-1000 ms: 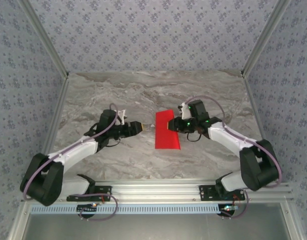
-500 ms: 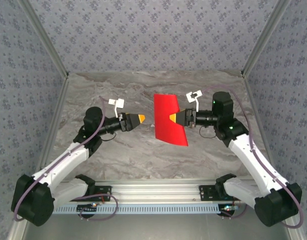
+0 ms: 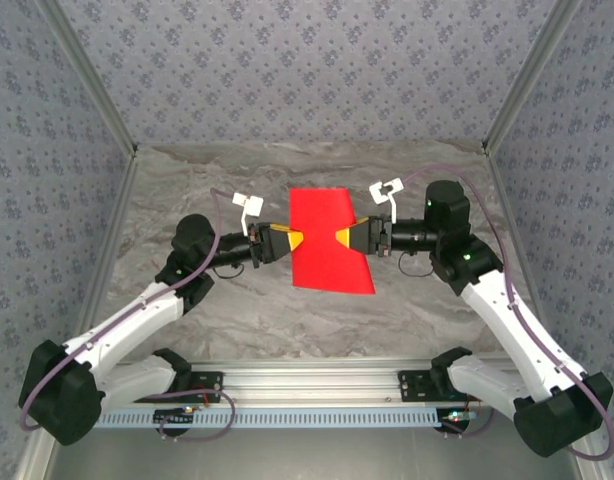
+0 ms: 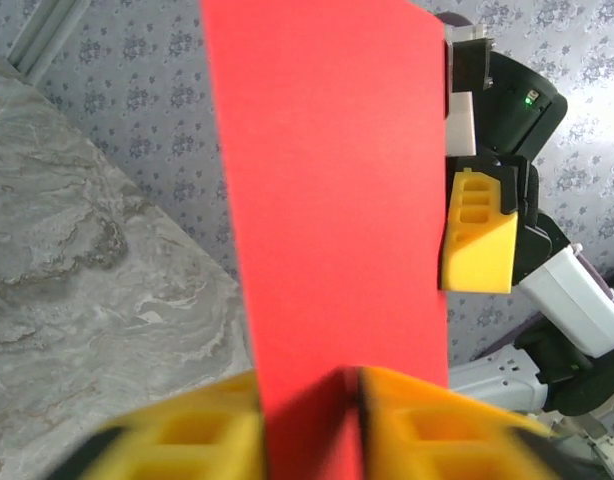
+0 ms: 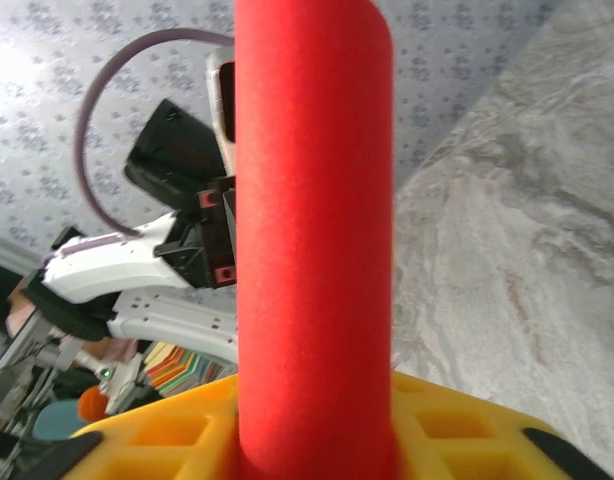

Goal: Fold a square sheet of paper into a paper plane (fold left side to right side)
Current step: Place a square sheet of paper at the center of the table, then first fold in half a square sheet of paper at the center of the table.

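Surface: grey marbled tabletop [image 3: 237,180], closed in by walls [image 3: 307,70] of blue-grey flowered wallpaper, with bare aluminium posts [image 3: 87,70] in the corners and a metal rail [image 3: 317,380] along the 6 o'clock edge. Your left arm [image 3: 137,315] rises from about 7 o'clock and reaches in towards the middle. Your right arm [image 3: 497,300] rises from about 5 o'clock and mirrors it, so both forearms lie nearly level and point at each other. The square sheet of paper [image 3: 325,225], bright red and now a narrower four-sided shape, is over the middle of the tabletop between them. The left gripper [image 3: 292,240] is at the sheet's 9 o'clock edge and the right gripper [image 3: 339,237] at its 3 o'clock edge. From above you cannot tell whether the lower edge touches the tabletop. The left wrist view gives you what the top view does not: the sheet [image 4: 337,200] stands upright and flat, and it runs down between the two yellow fingers [image 4: 187,440], which are still closing on its near edge. At 3 o'clock in that view one yellow finger of the right gripper [image 4: 477,240] sits against the far edge. The right wrist view shows the sheet [image 5: 317,250] bowed towards the camera like a half-tube. There it drops into the yellow fingers [image 5: 167,435], which are clamped on it. Behind it at 9 o'clock are the left arm [image 5: 117,270] and its purple cable [image 5: 117,80].
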### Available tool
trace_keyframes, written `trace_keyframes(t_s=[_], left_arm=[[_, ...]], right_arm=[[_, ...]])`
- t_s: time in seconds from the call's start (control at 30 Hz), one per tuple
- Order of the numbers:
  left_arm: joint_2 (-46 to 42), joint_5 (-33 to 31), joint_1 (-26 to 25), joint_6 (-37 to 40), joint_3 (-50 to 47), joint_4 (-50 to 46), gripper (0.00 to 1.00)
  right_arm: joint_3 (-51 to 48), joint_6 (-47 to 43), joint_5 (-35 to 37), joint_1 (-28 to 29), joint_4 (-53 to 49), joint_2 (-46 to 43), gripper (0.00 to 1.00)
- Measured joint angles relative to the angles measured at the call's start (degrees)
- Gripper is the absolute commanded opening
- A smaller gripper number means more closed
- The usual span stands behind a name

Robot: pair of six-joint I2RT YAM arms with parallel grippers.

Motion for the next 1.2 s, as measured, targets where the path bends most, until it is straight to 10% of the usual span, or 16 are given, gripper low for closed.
trace_keyframes(t_s=[0.23, 0.5, 0.8, 1.2], left_arm=[[3.63, -5.27, 0.09, 3.82, 1.44, -9.73, 0.0], [19.26, -9.07, 4.66, 7.76, 3.72, -21.09, 0.0], [36.11, -11.08, 6.47, 16.06, 10.29, -32.57, 0.0], [37.97, -12.07, 7.28, 20.41, 15.5, -39.17, 0.04]], right_arm=[[-1.01, -6.71, 12.5, -3.39, -10.73, 0.11, 0.77], [-5.9, -12.2, 26.14, -4.0, -16.7, 5.64, 0.82], [-14.16, -7.56, 27.23, -1.33, -6.32, 19.39, 0.28], [-9.86, -3.93, 30.6, 2.45, 5.01, 39.32, 0.2]])
